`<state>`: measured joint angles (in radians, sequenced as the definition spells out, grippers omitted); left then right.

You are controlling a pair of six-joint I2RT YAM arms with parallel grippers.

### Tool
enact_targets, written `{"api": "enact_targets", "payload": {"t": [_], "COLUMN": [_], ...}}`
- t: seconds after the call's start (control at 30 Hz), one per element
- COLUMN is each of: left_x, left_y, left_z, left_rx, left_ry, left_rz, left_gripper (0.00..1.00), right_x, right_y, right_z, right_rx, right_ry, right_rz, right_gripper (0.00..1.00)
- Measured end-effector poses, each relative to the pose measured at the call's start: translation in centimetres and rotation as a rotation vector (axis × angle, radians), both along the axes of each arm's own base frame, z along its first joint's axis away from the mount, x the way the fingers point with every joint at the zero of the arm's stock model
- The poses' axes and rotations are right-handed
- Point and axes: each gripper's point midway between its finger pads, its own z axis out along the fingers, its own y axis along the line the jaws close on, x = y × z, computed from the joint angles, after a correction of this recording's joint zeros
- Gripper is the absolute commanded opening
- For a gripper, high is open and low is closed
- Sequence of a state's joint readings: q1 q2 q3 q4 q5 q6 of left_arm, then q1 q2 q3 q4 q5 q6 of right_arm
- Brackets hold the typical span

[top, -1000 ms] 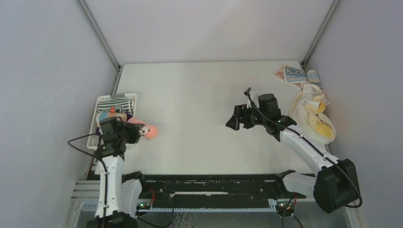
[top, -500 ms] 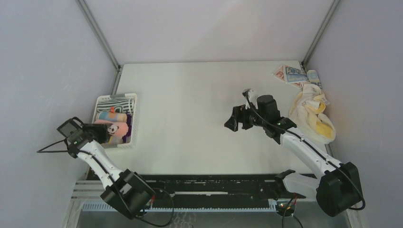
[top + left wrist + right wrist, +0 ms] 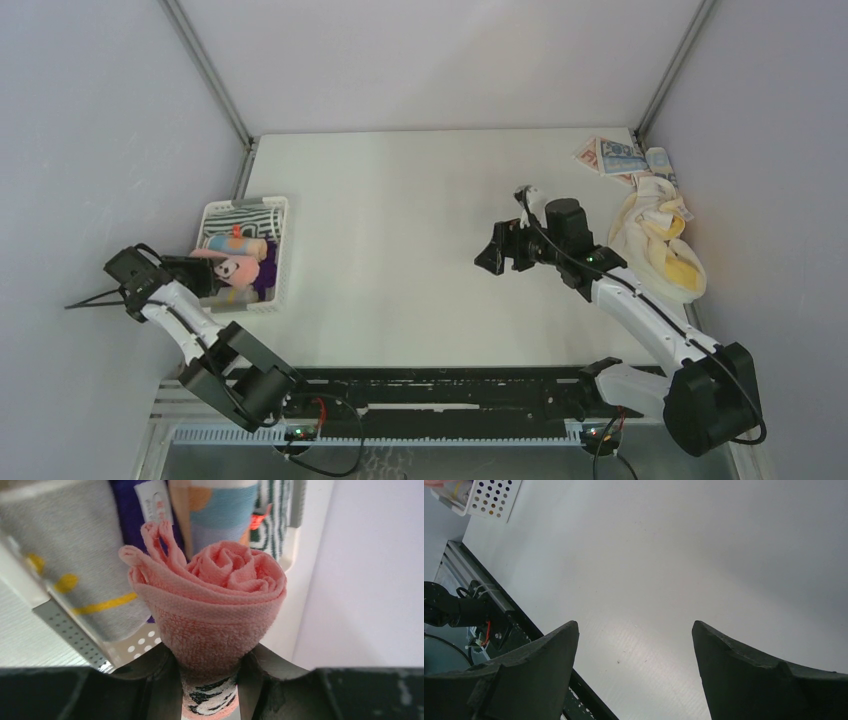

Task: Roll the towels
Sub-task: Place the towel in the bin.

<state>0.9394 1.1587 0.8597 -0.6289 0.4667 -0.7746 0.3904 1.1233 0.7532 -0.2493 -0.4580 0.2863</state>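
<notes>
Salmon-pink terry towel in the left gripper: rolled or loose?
Rolled: the salmon-pink terry towel shows a tight spiral end, pinched in the left gripper.

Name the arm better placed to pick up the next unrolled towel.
Right. The right tool is open, empty and close to the unrolled towels; the left tool is shut on a rolled pink towel at the basket.

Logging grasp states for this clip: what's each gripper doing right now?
Left gripper: closed on the rolled salmon-pink terry towel.
Right gripper: open, holding nothing.
</notes>
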Motion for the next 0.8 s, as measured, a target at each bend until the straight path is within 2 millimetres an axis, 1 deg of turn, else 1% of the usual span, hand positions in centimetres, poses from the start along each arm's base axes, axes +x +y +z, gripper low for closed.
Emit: {"api": "enact_targets", "payload": {"t": [0.1,0.2,0.3,0.37,0.57,0.73,0.8], "left_x": [0.8,1.5,1.9,1.9,0.7,-0.3,-0.7], "left_y": [0.7,1.4,1.8,1.9,1.9,1.9,2.1], "left_z": [1.4,1.5,0.5,-0.6,-4.0,-6.2,-6.7], "left_rx": [0.039,0.056,0.039,0.027,0.003,-0.024,-0.030], "left_ry": [-0.045,-0.069,-0.060,-0.043,0.055,0.111,0.126], "left_rz": [-0.010,-0.017,-0.021,-0.025,-0.018,-0.002,0.013], "left_gripper": [0.35,0.35,0.35,0.36,0.39,0.48,0.55], "right_x": [0.2,0.2,0.2,0.3,0.2,0.3,0.3], "right_y": [-0.3,-0.3,-0.3,-0.2,-0.1,-0.1,0.0], "right_z": [0.1,0.1,0.1,0.0,-0.1,0.0,0.0], "right_rx": [0.005,0.008,0.009,0.010,0.010,0.015,0.017], "right_ry": [0.001,0.002,0.003,0.005,0.009,0.003,0.004], "right_rz": [-0.007,-0.006,-0.005,-0.003,0.000,0.004,0.007], "right_gripper": [0.83,0.83,0.83,0.83,0.82,0.82,0.82]}}
